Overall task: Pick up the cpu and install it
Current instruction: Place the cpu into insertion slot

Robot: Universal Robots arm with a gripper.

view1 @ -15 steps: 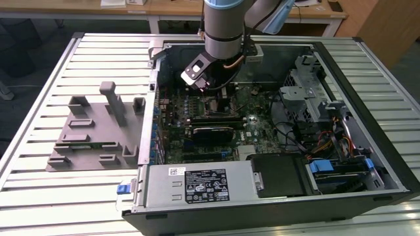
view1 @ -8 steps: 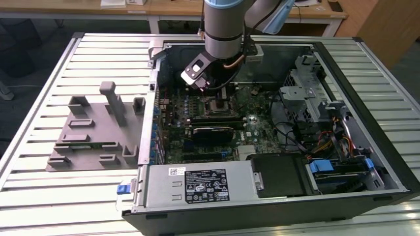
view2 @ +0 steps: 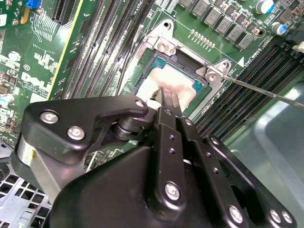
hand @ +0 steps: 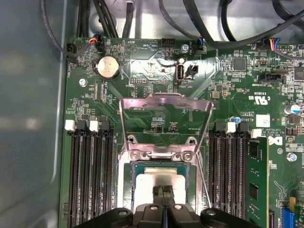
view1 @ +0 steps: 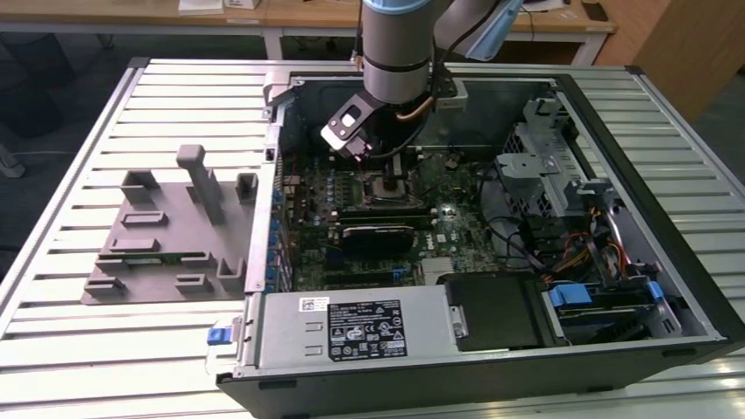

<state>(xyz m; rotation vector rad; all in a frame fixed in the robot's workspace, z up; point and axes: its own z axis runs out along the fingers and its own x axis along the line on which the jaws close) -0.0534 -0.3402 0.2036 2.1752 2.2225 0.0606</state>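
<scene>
Pincer (view2: 165, 97) closed, fingers together with nothing between them, tips just over the cpu (view2: 185, 78). Cpu lies flat, silver top up, within the socket frame (view2: 164, 45) of the green motherboard (hand: 152, 66). Hinged retention plate (hand: 165, 102) stands raised. Memory slots (hand: 88, 175) flank the socket frame. Open computer case (view1: 349, 388) rests on the slatted surface (view1: 70, 349).

Table (view1: 70, 349): slatted metal, under everything.
Grey fixture (view1: 174, 223): on the table, at the exterior view's left of the case.
Computer case (view1: 489, 393): lying flat, open on top.
Power supply (view1: 349, 327): along the case's near edge.
Drive cage (view1: 542, 170): at the exterior view's right of the motherboard (view1: 454, 231).
Coin battery (hand: 108, 67): on the board, near the raised load plate (hand: 166, 98).
Memory slots (hand: 90, 175): black, in rows.
</scene>
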